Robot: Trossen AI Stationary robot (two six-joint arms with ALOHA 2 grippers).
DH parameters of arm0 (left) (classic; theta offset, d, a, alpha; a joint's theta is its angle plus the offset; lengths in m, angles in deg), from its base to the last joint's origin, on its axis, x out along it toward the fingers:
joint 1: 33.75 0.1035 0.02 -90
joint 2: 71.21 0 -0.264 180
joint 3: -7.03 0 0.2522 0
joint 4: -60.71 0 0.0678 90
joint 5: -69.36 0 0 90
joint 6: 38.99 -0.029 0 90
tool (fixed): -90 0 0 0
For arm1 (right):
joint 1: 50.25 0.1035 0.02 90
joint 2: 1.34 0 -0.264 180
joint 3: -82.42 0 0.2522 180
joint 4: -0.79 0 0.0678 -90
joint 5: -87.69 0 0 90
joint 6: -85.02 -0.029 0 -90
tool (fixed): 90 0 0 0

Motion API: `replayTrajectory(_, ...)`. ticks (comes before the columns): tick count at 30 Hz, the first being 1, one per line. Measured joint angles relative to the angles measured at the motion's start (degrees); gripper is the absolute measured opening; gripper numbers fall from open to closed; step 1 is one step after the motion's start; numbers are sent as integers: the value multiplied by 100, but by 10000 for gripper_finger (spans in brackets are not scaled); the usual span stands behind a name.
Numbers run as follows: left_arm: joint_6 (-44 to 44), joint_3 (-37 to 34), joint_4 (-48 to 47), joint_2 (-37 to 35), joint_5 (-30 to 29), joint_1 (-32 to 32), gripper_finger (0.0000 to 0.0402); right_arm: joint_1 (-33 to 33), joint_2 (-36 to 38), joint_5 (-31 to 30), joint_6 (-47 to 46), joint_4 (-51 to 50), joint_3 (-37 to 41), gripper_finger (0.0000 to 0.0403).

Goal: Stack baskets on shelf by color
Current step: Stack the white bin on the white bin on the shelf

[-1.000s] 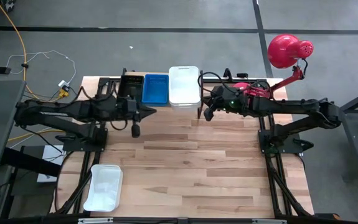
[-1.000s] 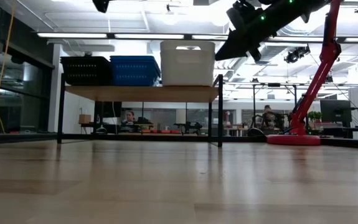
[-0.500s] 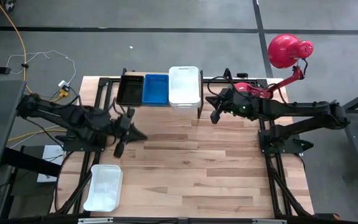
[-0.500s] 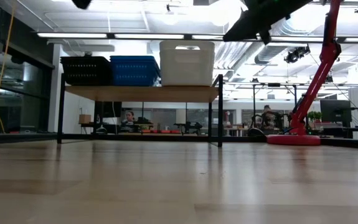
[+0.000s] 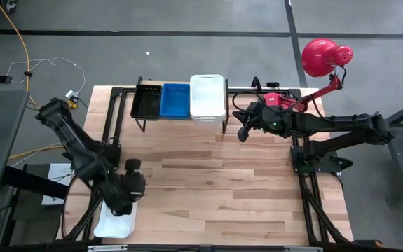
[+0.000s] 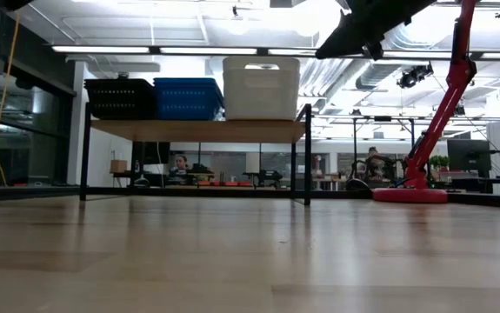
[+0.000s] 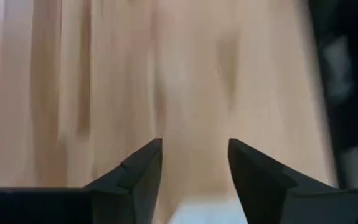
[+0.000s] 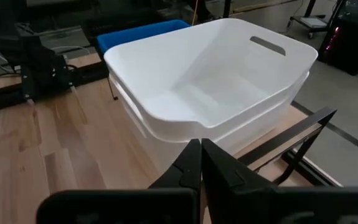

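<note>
On the shelf (image 5: 219, 120) at the table's far side stand a black basket (image 5: 146, 101), a blue basket (image 5: 175, 100) and a white basket (image 5: 207, 96). The right wrist view shows the white one as two nested baskets (image 8: 210, 93). A further white basket (image 5: 110, 225) lies on the table at the near left corner. My left gripper (image 5: 122, 204) hovers over that basket's far end, and its fingers (image 7: 194, 162) stand open with nothing between them. By the shelf's right end, my right gripper (image 5: 242, 133) hangs shut and holds nothing.
A red lamp (image 5: 325, 57) stands at the table's far right corner, behind my right arm. Bare wooden tabletop (image 5: 215, 189) stretches between the shelf and the near edge. In the low view the shelf (image 6: 197, 130) stands on thin black legs.
My left arm has swung away from the shelf's front toward the table's near left corner and now hangs over the white basket lying there. My right gripper has risen a little and drawn slightly away from the shelf's right end, staying shut.
</note>
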Motion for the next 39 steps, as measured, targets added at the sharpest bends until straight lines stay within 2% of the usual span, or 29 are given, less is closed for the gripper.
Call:
replayTrajectory(4,1212,-25,-792,506,163,-538,190,0,-2,-2,0,-62,0,0)
replayTrajectory(9,1760,-365,-784,816,551,-1037,195,0,-2,-7,17,-124,0,0)
replayTrajectory(14,1879,-711,-860,859,594,-1195,195,0,-2,-9,17,-179,0,0)
replayTrajectory(19,1880,-1060,-990,858,571,-1050,195,0,-2,-9,4,-212,0,0)
replayTrajectory(28,1253,-1350,-354,858,951,-625,193,0,-2,-7,-22,-241,0,0)
replayTrajectory(31,1233,-1529,9,858,1164,-531,175,0,-2,-7,-22,-293,0,0)
replayTrajectory(34,1221,-1647,165,858,1182,-478,137,0,-2,-6,-9,-353,0,0)
replayTrajectory(39,1233,-1628,123,791,1012,-289,29,0,-2,0,15,-371,0,0)
